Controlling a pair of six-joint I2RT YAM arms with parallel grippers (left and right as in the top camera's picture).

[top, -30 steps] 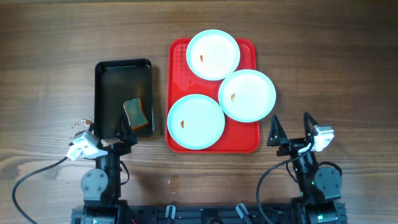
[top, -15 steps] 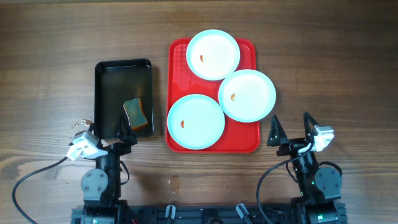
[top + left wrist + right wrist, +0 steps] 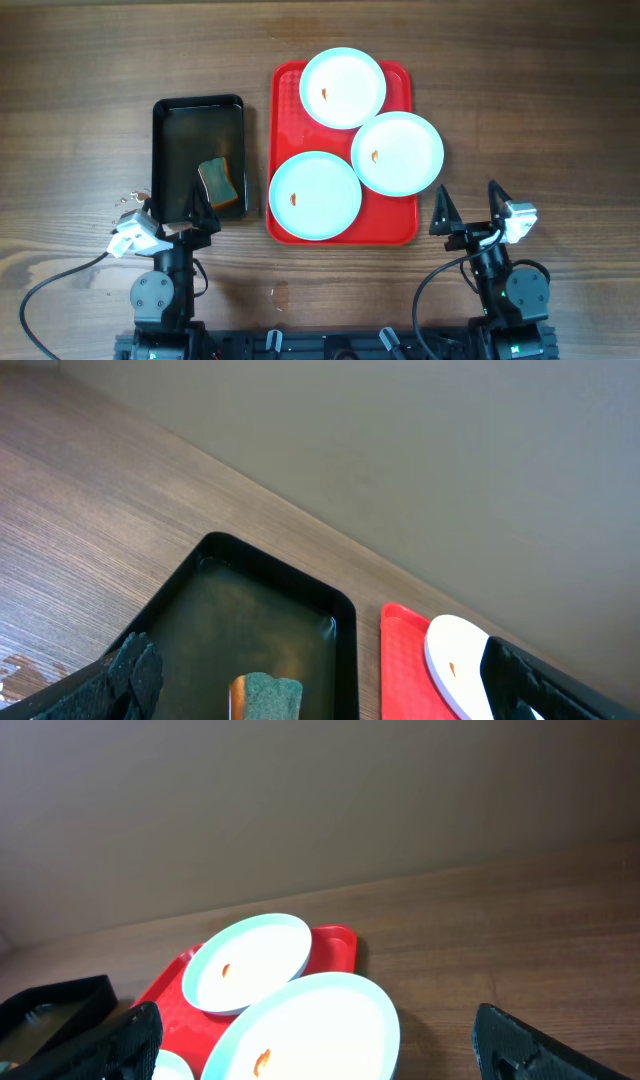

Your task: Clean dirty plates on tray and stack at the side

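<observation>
The left pincer (image 3: 172,205) hangs wide open and empty at the near end of the shallow black rectangular tray (image 3: 170,120). In this tray's near right corner lies the green sponge with an orange side (image 3: 221,182). I judge the first step is to take this sponge: the pincer should come down straight over it and close across its narrow width, clear of the tray wall. To the right, the large red plastic tray (image 3: 395,225) on the brown wooden bench (image 3: 80,80) carries three round pale-blue plates (image 3: 315,195), each with an orange smear. The right pincer (image 3: 467,195) hovers near the red tray's corner, also wide open and empty, and could steady a plate during wiping.
</observation>
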